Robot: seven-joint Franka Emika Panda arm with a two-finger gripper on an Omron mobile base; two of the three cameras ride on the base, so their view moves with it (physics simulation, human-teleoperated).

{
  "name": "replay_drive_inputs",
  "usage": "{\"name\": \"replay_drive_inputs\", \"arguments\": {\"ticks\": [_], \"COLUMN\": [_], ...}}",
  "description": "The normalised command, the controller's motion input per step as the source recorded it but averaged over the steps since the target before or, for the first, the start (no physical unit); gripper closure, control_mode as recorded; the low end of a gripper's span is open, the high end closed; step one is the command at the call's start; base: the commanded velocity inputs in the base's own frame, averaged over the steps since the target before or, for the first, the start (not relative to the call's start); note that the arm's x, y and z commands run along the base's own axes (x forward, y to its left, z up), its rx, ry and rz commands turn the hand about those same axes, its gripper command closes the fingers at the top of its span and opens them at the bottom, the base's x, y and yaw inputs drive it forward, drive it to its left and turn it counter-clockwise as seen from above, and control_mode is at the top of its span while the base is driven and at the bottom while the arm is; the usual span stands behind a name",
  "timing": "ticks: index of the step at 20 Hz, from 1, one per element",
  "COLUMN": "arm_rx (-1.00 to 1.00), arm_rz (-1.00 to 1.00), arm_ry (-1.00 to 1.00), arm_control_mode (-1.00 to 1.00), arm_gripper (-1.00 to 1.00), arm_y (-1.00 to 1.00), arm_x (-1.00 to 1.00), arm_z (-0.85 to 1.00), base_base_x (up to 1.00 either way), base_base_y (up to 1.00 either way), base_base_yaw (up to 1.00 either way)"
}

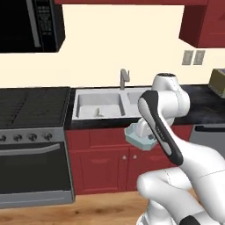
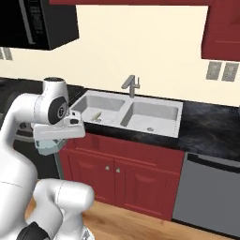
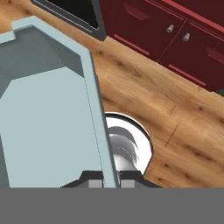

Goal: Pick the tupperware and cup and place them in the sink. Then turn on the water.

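My hand (image 3: 105,183) is pinched on the thick rim of the pale blue-grey translucent tupperware (image 3: 43,113), hanging out over the wood floor in front of the red cabinets. The light grey double-basin sink (image 1: 99,105) sits higher up and further forward, so it's up and in from here.

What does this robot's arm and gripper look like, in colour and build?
The arm is glossy white, built of rounded, tube-like links with dark charcoal bands and panels at the joints; one long dark strip runs along a link in the left base view. The hand is a white boxy block. The gripper ends in two small dark fingertips with pale grey pads. No cables are visible.
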Motion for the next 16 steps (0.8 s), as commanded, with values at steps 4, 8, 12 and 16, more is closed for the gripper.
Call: {"name": "replay_drive_inputs", "arguments": {"ticks": [4, 8, 12, 16], "arm_rx": [0.00, 0.00, 0.00, 0.00], "arm_rz": [0.00, 0.00, 0.00, 0.00], "arm_ry": [0.00, 0.00, 0.00, 0.00], "arm_control_mode": [1.00, 1.00, 1.00, 1.00], "arm_gripper": [1.00, 1.00, 1.00, 1.00], "arm_y": [0.00, 0.00, 0.00, 0.00], "arm_x": [0.00, 0.00, 0.00, 0.00], "arm_z": [0.00, 0.00, 0.00, 0.00], "base_base_x": [0.35, 0.77, 0.90, 0.82], "base_base_y": [-0.51, 0.00, 0.00, 0.00], "base_base_yaw": [-0.18, -0.20, -0.25, -0.50]}}
